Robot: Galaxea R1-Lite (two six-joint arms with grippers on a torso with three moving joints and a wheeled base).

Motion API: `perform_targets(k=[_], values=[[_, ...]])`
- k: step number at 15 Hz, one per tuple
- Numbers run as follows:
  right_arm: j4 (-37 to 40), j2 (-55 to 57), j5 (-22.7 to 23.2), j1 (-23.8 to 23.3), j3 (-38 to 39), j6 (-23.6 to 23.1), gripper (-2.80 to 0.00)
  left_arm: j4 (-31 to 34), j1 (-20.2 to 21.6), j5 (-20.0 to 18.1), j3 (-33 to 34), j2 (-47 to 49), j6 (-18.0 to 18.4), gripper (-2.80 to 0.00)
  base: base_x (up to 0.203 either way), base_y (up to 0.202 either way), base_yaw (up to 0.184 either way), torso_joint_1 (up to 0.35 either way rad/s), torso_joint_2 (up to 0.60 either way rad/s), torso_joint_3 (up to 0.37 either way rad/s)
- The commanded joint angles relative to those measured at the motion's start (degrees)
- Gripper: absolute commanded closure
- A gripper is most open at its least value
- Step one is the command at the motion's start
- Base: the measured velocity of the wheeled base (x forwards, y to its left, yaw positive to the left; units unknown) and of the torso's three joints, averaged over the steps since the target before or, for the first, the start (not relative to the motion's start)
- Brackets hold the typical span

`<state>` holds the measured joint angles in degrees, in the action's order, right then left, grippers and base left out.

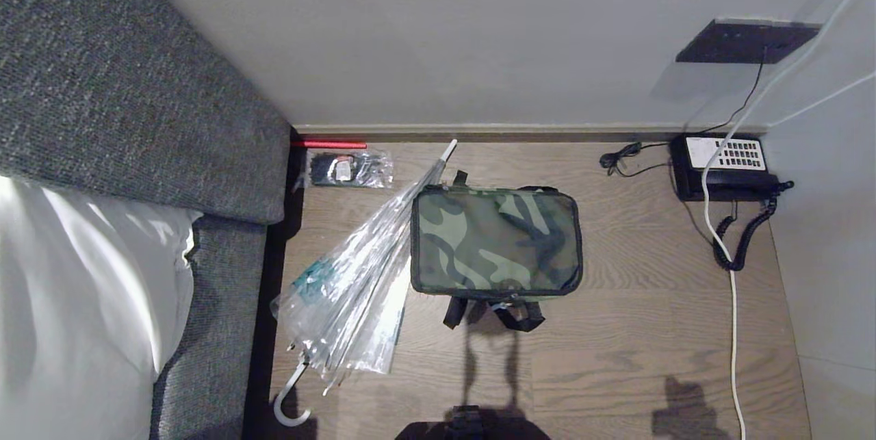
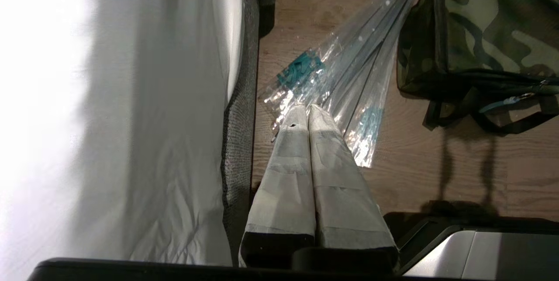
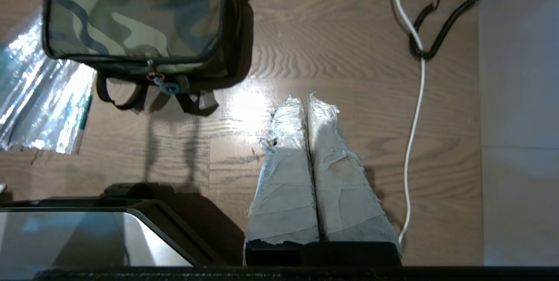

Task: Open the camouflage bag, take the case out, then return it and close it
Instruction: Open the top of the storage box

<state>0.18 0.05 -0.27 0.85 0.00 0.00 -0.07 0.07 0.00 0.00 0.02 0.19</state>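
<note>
The camouflage bag (image 1: pixel 495 241) lay flat and zipped shut on the wooden floor (image 1: pixel 650 330), its black straps (image 1: pixel 494 314) trailing from the edge nearer the robot and a small blue-tagged zipper pull (image 3: pixel 162 83) resting at that same edge. The case was not visible anywhere. A clear plastic umbrella (image 1: pixel 356 289) lay just beside the bag on its left, the folded canopy touching or overlapping the bag's left edge, its white hooked handle (image 1: pixel 290 404) pointing toward the robot. Beyond the umbrella's tip, near the wall, sat a small clear packet with dark contents (image 1: pixel 350 170). Well to the bag's right stood a black-and-white telephone (image 1: pixel 727 167) with a coiled cord, and a white cable (image 1: pixel 733 330) ran along the floor past it. A grey sofa with a white cushion (image 1: pixel 82 303) stood left of the umbrella. The left hand (image 2: pixel 308 108) hung above the umbrella with its taped fingers pressed together, holding nothing. The right hand (image 3: pixel 305 99) hung over bare floor, right of the bag's straps, likewise closed and empty.
</note>
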Motion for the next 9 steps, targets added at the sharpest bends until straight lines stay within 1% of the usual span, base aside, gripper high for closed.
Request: perform_targets(k=[1,6,9], values=[[-0.01,-1.81,0.00,0.03,0.09,0.00,0.00,-0.01,0.01,0.00,0.00,-0.02,-0.01,0.00,0.000,0.000,0.000,-0.002,0.01,-0.119],[-0.01,-1.81,0.00,0.03,0.09,-0.21,0.00,-0.01,0.01,0.00,0.00,-0.02,-0.01,0.00,0.000,0.000,0.000,0.001,0.00,-0.021],[0.06,-1.81,0.71,0.03,0.12,-3.80,0.00,-0.01,0.01,0.00,0.00,-0.02,-0.01,0.00,0.000,0.000,0.000,0.000,0.00,0.000]])
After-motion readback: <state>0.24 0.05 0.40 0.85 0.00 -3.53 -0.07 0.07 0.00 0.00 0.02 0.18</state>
